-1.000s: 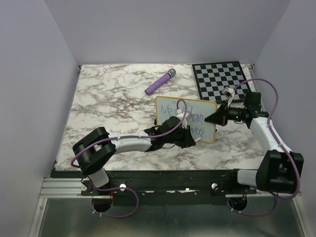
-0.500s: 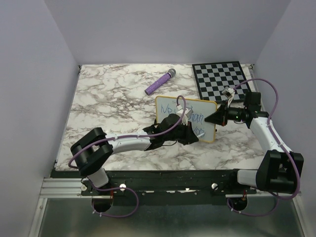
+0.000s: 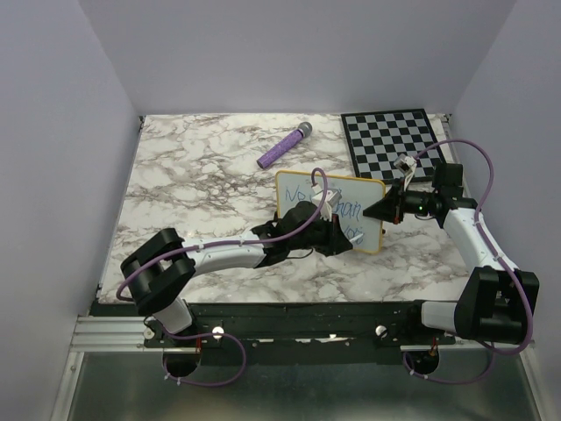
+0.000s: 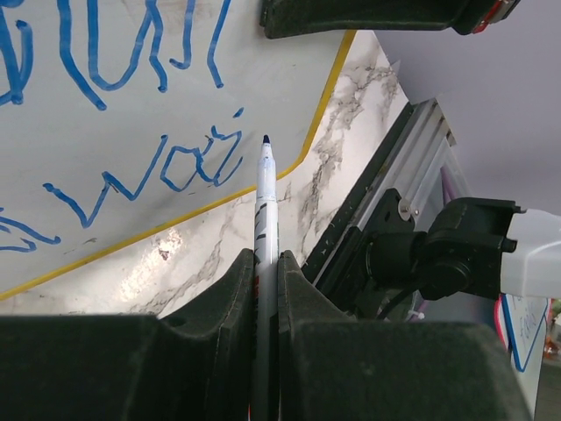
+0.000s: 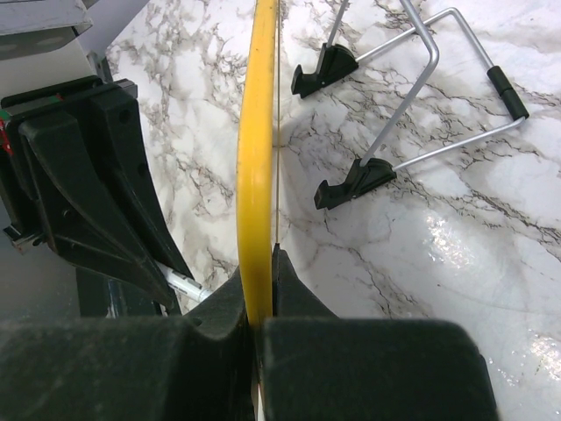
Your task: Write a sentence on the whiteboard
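A: Why is the whiteboard (image 3: 351, 188), just in front of the checkered board (image 3: 392, 139), pinched at its right edge?

B: The right gripper (image 5: 260, 289) clamps it steady. The left gripper (image 4: 266, 272) grips a marker (image 4: 265, 202), tip beside the sentence (image 4: 145, 175), probably ready for the next letter.

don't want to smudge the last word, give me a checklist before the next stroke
1. Marker gripped: ok, left jaws shut on it, barrel straight.
2. Tip touching the whiteboard: cannot tell; it sits just past "wai".
3. Whiteboard steadied: ok, right jaws shut on its yellow frame.
4. Stand feet on the table: ok, both visible ones rest flat.
5. Room for another letter: ok but tight, frame close to the tip.
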